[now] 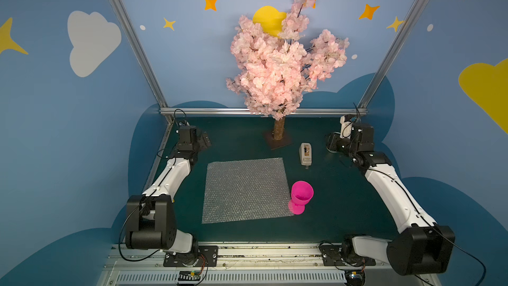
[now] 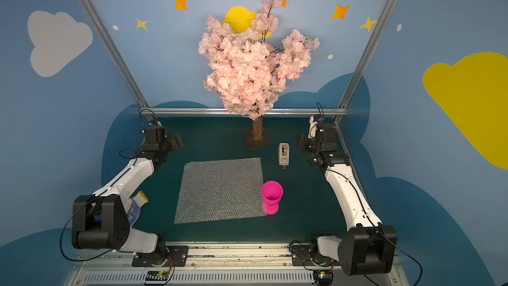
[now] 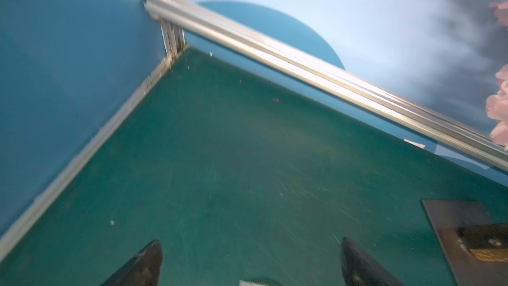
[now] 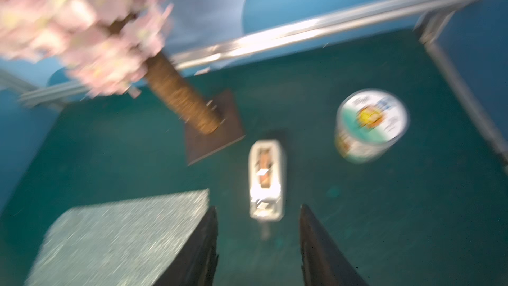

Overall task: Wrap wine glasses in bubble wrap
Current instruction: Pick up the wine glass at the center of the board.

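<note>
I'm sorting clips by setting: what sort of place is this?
Probably a staged robot-demo booth, not a home: white-and-black left robot arm and right robot arm on a metal base rail, blue walls painted with clouds and stars, artificial pink blossom tree.

The wrap [image 1: 246, 189] lies flat in the middle of the green desk [image 1: 330, 215]. The pink goblet [image 1: 301, 195] stands upright at the sheet's near right corner, its foot touching the edge. Farther back, well apart from it, a tape dispenser [image 1: 305, 154] sits near the base of a blossom tree [image 1: 278, 130]. Both arms reach toward the far corners. The left claw [image 1: 205, 139] and right claw [image 1: 332, 142] are well apart from wrap and goblet. The left jaws are wide open, the right ones about half open; whether either pair is moving cannot be told.
</note>
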{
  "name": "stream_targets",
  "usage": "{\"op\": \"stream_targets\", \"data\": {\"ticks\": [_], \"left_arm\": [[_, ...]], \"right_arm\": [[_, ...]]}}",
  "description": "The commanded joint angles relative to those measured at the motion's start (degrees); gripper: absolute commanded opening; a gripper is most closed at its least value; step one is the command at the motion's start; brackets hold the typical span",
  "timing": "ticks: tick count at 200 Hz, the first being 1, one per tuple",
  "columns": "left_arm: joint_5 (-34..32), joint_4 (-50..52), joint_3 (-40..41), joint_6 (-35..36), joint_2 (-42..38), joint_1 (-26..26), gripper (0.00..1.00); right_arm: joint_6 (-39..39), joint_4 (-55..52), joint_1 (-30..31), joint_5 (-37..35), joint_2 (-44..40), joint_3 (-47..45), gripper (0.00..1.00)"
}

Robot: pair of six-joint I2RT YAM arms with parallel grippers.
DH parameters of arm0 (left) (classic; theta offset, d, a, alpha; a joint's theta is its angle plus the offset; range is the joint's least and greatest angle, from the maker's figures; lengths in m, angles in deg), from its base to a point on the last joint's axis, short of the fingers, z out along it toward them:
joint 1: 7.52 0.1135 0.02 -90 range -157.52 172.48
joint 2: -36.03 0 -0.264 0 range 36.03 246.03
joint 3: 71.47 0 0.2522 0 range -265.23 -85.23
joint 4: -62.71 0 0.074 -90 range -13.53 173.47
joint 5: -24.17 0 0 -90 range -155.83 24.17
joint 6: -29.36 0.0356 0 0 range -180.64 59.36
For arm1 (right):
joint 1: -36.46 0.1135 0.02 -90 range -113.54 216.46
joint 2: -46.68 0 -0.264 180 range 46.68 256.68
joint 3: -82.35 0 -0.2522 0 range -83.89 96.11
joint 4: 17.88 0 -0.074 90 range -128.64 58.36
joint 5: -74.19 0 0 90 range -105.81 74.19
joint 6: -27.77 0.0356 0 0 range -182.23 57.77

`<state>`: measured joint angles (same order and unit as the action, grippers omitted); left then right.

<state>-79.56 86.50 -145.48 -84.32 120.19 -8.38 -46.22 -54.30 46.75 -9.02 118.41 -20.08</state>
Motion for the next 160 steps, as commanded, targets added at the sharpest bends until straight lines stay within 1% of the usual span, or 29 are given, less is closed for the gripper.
{"op": "stream_targets", "data": {"ticks": [1,17,29,42,70,97,118,160], "left_arm": [[-0.43,25.53,-2.12,-7.54,-0.47,-5.58,0.99],[-3.61,32.92,-2.56,-8.59,-2.66,-10.41,0.99],[-4.61,35.93,-1.75,-8.97,-4.99,-13.5,0.99],[-4.78,37.94,-0.41,-9.71,-7.45,-15.68,0.99],[-4.42,38.64,3.24,-10.32,-11.91,-18.07,1.0],[-3.93,38.36,4.72,-10.04,-13.65,-18.8,1.0],[-4.09,38.62,3.98,-9.06,-13.08,-18.91,1.0],[-2.64,38.0,2.95,-8.49,-11.94,-19.65,0.99]], "right_arm": [[6.02,-23.87,5.7,5.5,-0.34,0.97,0.47],[7.43,-32.03,9.99,4.56,-1.56,2.74,0.48],[8.51,-36.93,12.44,4.33,-2.3,3.74,0.5],[9.27,-41.41,14.83,3.68,-2.94,5.08,0.5],[11.26,-49.37,18.81,-0.45,-4.45,8.58,0.49],[12.62,-53.73,21.22,-1.34,-6.02,9.31,0.47],[13.33,-54.59,23.02,-2.27,-6.81,7.51,0.47],[14.39,-48.23,23.94,-1.69,-6.03,3.36,0.46]]}}
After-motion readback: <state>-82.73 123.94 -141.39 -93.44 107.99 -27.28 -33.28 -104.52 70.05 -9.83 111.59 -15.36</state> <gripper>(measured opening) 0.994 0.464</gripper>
